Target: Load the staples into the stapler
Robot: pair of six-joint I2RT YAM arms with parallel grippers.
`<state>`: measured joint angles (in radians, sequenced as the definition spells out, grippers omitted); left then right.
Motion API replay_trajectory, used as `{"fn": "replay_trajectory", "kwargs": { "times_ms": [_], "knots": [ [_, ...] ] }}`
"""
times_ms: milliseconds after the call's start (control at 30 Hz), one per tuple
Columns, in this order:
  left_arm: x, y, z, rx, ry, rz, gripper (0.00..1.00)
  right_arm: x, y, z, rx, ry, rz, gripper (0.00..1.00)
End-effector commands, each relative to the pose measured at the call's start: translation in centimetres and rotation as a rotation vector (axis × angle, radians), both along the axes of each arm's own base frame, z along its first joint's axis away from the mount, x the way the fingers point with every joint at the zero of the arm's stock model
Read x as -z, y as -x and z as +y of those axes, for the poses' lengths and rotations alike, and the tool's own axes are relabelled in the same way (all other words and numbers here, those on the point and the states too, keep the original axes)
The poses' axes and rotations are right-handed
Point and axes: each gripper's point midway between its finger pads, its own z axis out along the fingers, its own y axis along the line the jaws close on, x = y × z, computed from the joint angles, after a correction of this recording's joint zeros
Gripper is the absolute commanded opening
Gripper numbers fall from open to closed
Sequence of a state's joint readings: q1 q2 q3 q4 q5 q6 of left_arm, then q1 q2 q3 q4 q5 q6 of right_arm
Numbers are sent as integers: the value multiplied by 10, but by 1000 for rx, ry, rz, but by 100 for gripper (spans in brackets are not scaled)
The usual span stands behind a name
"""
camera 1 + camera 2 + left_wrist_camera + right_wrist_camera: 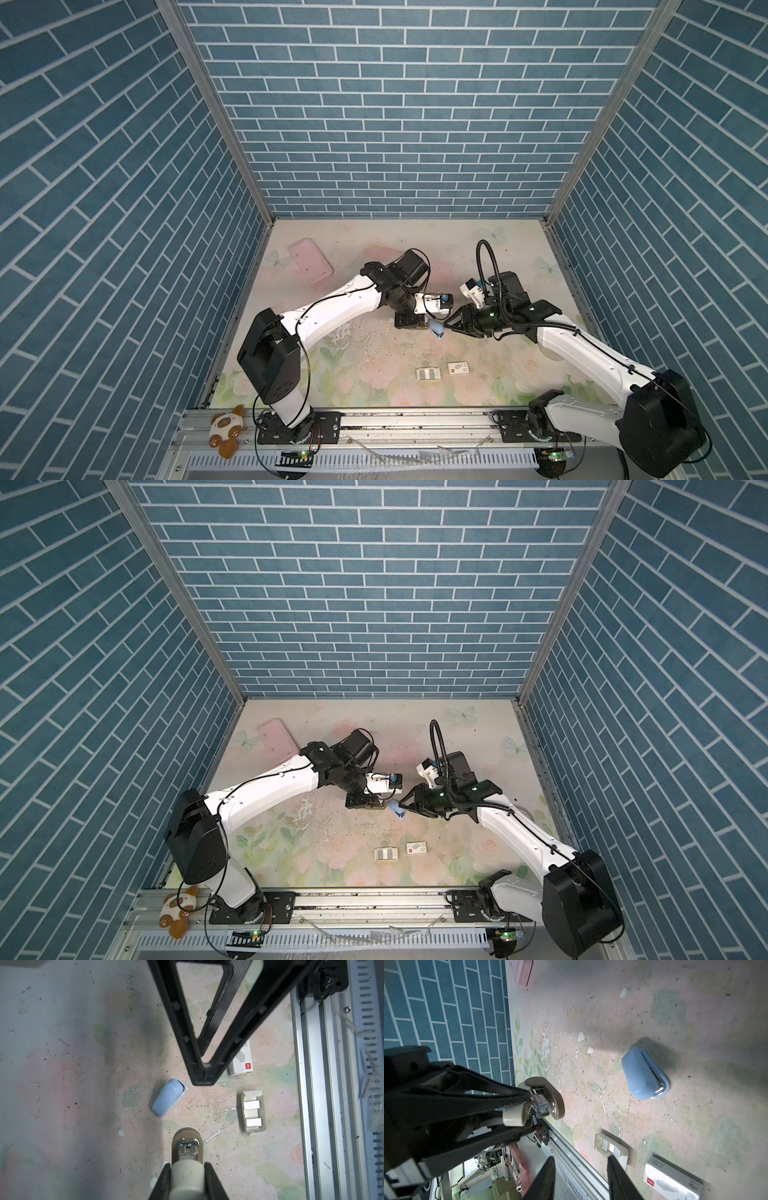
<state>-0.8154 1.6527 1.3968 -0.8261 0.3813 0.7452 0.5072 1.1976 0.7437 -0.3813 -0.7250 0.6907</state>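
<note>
Our left hand (187, 1167) clamps the beige stapler (187, 1147); our right hand (581, 1159) gapes empty. The staples (251, 1104) lie in their tray (252, 1113) on the table (83, 1064) — a clumsy pinch might snap or scatter them.

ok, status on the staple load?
Left gripper shut on beige stapler, hinged open. Right gripper open, empty. Staples in card tray, untouched. Blue stapler lies loose on table nearby.

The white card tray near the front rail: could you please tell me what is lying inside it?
Two silvery strips of staples lie inside the tray, apart from each other, with bare card showing between them. Whatever is beneath the strips is covered.
</note>
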Motion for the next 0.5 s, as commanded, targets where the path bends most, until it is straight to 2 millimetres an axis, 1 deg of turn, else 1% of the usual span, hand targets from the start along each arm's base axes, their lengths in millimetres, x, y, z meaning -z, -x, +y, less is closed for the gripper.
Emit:
{"fn": "replay_trajectory", "kwargs": {
  "times_ms": [0,100,200,300,400,467],
  "knots": [
    [-15,4,0,-25,30,28,12,-15,-11,12,3,-42,-31,41],
    [-18,5,-1,-30,40,36,12,-12,-12,16,-8,-37,-23,39],
    [-22,5,-4,-31,52,41,12,-14,-17,22,-9,-56,-36,38],
    [-26,2,-8,-32,65,33,11,-11,-18,30,-27,-67,-22,37],
    [-30,0,-12,-34,78,26,10,-7,-18,33,-38,-62,-12,33],
    [-30,-1,-13,-34,79,27,10,-7,-18,34,-41,-63,-10,33]
  ]
}}
